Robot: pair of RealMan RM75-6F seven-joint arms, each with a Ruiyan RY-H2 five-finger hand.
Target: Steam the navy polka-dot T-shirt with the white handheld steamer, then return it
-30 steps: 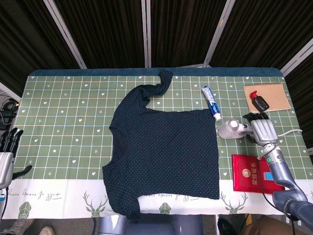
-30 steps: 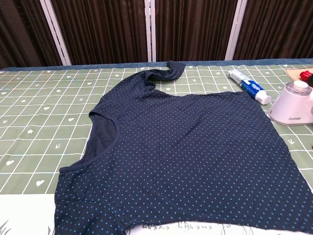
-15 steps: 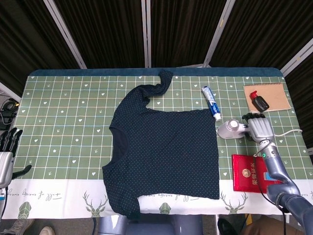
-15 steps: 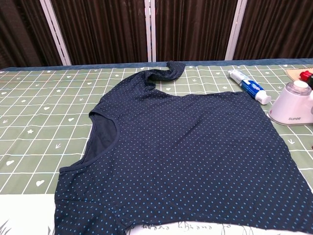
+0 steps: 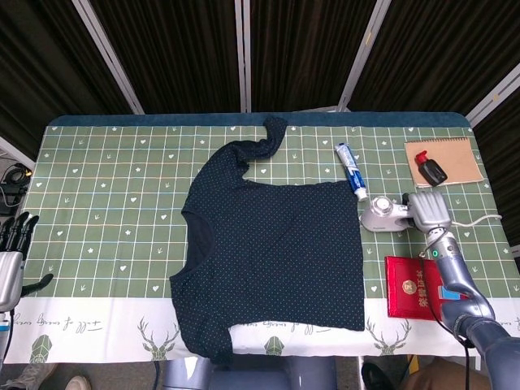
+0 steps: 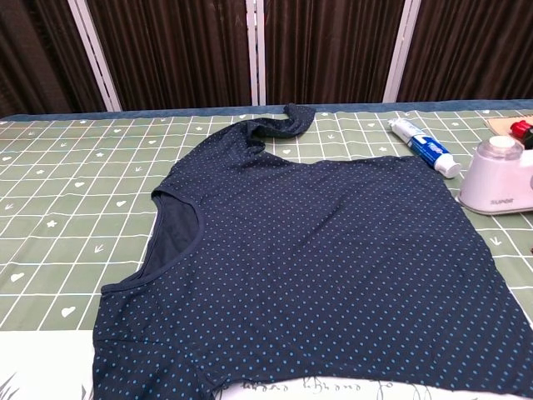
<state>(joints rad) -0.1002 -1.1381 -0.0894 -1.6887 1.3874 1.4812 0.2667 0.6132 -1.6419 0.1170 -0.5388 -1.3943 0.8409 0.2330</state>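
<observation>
The navy polka-dot T-shirt (image 5: 272,244) lies spread flat on the middle of the green checked tablecloth, with one sleeve folded up at the far edge (image 6: 287,121). To the right of the shirt stands the white handheld steamer (image 5: 380,215) (image 6: 495,179) on the cloth. My right hand (image 5: 431,211) grips its handle from the right, with its fingers wrapped around it. The chest view shows the steamer's body but not the hand. Off the table's left edge, my left hand (image 5: 11,258) hangs with its fingers apart and nothing in it.
A toothpaste tube (image 5: 352,171) lies just beyond the steamer. A brown notebook (image 5: 453,158) with a small black and red object (image 5: 431,169) on it sits at the far right. A red booklet (image 5: 418,286) lies under my right forearm. The steamer's white cord (image 5: 481,219) runs off to the right.
My right hand slid further onto the steamer's handle and its fingers closed around it. The steamer's top shifted slightly left. The left hand stayed still.
</observation>
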